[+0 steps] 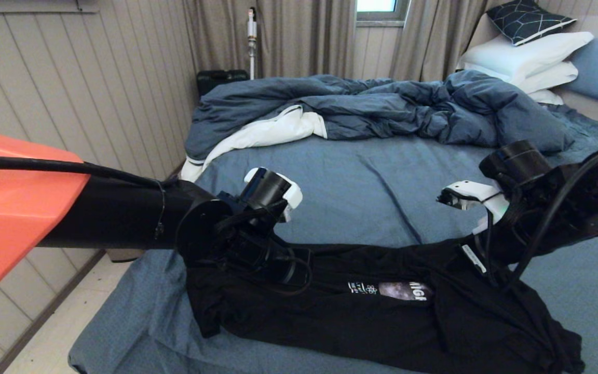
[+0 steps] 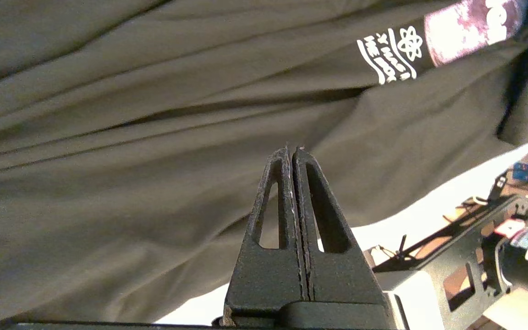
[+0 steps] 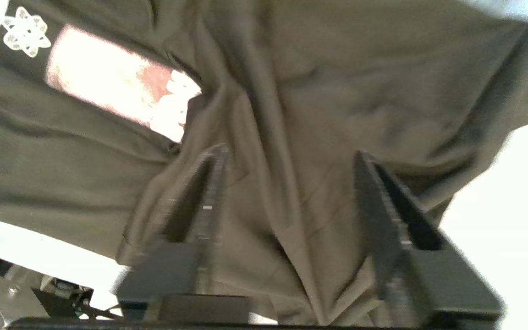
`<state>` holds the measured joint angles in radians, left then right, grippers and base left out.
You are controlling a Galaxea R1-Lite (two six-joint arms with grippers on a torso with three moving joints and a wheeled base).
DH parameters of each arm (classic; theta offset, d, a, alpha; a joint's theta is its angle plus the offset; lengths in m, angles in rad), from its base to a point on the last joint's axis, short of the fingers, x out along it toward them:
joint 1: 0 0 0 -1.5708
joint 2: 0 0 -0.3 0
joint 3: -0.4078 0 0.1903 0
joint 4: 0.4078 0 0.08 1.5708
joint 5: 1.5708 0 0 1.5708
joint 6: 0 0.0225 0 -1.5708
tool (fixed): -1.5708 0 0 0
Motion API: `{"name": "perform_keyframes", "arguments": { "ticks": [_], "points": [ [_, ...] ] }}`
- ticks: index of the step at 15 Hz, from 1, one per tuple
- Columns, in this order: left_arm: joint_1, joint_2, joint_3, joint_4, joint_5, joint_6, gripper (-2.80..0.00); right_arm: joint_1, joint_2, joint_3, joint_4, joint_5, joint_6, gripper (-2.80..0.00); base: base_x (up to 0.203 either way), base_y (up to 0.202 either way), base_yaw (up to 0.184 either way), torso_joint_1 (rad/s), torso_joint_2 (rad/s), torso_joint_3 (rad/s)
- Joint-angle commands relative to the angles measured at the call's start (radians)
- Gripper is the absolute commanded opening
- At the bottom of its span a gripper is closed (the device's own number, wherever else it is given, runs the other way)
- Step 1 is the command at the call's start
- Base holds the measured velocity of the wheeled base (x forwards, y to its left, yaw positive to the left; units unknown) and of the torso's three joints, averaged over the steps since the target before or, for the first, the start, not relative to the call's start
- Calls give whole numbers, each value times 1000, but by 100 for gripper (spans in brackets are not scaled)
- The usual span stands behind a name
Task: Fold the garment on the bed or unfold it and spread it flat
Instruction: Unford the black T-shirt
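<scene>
The garment, a black T-shirt, lies bunched in a long band across the near part of the bed. Its grey print faces up, and a white sticker shows on the right arm. The left arm reaches in over the shirt's left end. My left gripper is shut with nothing between its fingers, close above the cloth. My right gripper stands open, its fingers on either side of a fold of the shirt.
A rumpled dark blue duvet with white lining covers the far half of the bed. White pillows are stacked at the back right. A panelled wall and a strip of floor run along the bed's left side.
</scene>
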<state>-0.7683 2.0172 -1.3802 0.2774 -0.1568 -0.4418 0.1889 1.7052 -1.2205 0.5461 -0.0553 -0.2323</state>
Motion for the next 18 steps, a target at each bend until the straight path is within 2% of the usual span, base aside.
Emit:
{"name": "perform_keyframes", "arguments": {
  "ticks": [1,7,8,14,18],
  "points": [
    [0,3,3,0,-1,-3,-280,4,17,27,-3,0,-2,0,0,0,0,0,0,0],
    [0,23,-5,-1,-1,-5,-280,4,128,52,-90,1,4,0,0,0,0,0,0,0],
    [0,25,-5,-3,-1,-5,-280,6,143,50,-93,2,4,-280,0,0,0,0,0,0],
    [0,38,-6,-3,-3,-5,-280,7,163,33,-98,3,8,-280,0,0,0,0,0,0],
    [0,41,-3,-1,-3,-5,-280,-6,137,-59,-98,-1,17,-280,0,0,0,0,0,0]
  ]
}}
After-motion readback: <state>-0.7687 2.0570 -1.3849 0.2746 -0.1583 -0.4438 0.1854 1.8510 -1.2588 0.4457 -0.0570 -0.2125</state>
